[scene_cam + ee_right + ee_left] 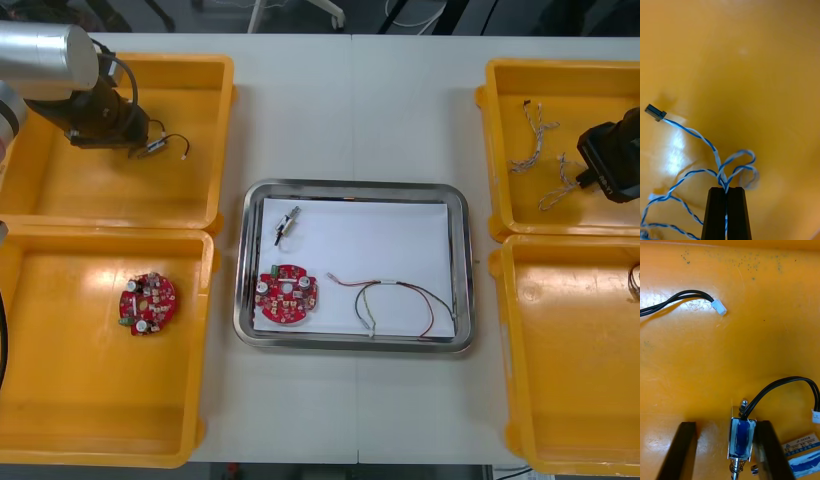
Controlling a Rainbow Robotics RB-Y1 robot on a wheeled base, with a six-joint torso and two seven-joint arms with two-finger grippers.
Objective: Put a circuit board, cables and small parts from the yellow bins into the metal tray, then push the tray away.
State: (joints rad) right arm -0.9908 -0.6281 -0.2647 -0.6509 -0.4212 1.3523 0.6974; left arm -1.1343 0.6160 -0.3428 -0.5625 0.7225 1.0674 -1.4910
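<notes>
Light table, four yellow bins, metal tray between them, white inside. Tray load so far: one circuit board, a red and yellow cable, one small metal part. Judged roughly halfway: more cable and parts to come, push not begun. A spare board lies in the near-left bin.

Right gripper sits low in the far-right bin, fingers pinched on a twisted blue and white cable. Left gripper is down in the far-left bin, fingers wide, straddling a second metal part with black leads; not yet clamped.
</notes>
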